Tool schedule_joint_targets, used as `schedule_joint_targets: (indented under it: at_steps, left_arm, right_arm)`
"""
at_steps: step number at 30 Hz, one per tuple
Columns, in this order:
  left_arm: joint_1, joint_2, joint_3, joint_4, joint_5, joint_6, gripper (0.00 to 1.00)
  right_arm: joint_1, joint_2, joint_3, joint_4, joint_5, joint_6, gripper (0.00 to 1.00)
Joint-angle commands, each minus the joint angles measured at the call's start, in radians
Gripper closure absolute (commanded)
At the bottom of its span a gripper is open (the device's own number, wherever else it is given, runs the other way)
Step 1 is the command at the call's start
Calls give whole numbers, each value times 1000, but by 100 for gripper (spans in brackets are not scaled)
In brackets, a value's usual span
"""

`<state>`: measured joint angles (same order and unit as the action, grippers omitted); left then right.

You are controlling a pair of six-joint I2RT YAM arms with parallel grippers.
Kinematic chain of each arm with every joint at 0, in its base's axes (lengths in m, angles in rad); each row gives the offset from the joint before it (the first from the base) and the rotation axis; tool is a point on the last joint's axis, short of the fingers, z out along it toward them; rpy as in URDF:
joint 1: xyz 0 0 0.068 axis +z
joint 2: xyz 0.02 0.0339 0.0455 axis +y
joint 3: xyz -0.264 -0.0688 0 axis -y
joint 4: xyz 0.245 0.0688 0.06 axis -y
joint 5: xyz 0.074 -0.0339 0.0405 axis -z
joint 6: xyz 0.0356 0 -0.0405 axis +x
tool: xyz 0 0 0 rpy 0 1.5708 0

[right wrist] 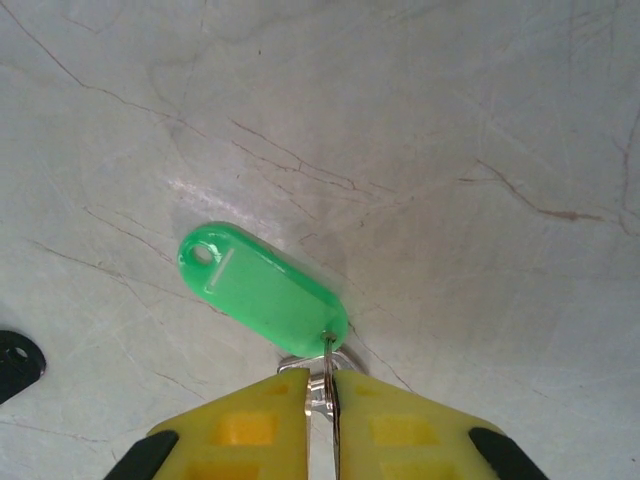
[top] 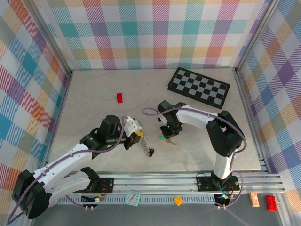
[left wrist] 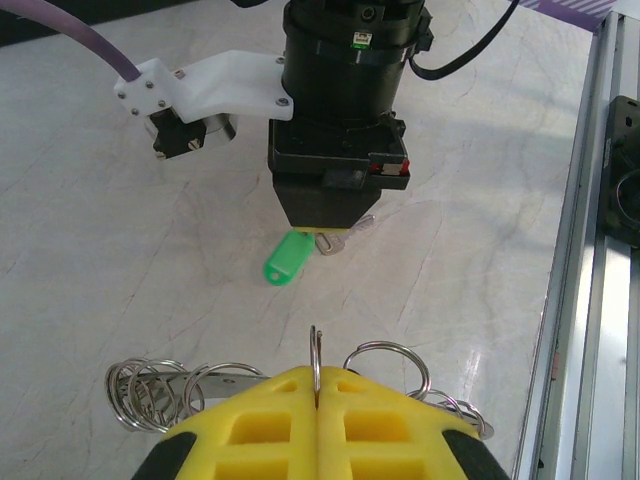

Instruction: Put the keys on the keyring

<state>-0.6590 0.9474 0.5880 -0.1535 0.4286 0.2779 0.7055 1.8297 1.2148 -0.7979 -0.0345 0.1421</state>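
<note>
1. Left gripper [left wrist: 316,388] is clenched on the keyring [left wrist: 386,352]. One thin ring stands upright between its yellow fingers [left wrist: 270,420], and more silver loops spill out on both sides.
2. From the top view, the keyring [top: 144,141] trails from the left gripper [top: 136,133] down toward the near edge. The black key [top: 151,152] sits at its far end on the bench [top: 94,94].
3. Right gripper [right wrist: 320,385] is slightly open around the silver end of the green key [right wrist: 262,285], whose green head is down on the bench.
4. The two grippers are near each other but apart, with the green key [top: 162,138] just right of the keyring.
5. Well back, a red brick [top: 120,97] and the chequered board [top: 199,87] lie on the bench.
</note>
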Motion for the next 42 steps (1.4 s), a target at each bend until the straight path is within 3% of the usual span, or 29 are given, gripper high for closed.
schedule_joint_targets:
  at_steps: [1,7,21,29,33,42]
  left_arm:
    - [-13,0,18,35,16,12,100]
    - [-13,0,19,32,18,12,100]
    - [-13,-1,19,31,18,14,100]
    - [-13,0,19,32,19,14,100]
    - [-13,0,19,31,18,14,100]
    - [-13,-8,21,29,12,12,100]
  right_arm:
    - [-8,29,19,-24,4,-8,85]
    - [-8,42,23,-23,9,-9,83]
    - [-8,40,32,-33,8,-13,93]
    - [-8,35,40,-48,13,-18,91]
    - [-8,34,42,-53,13,-18,99]
    - [-7,-87,19,-33,35,-31,100]
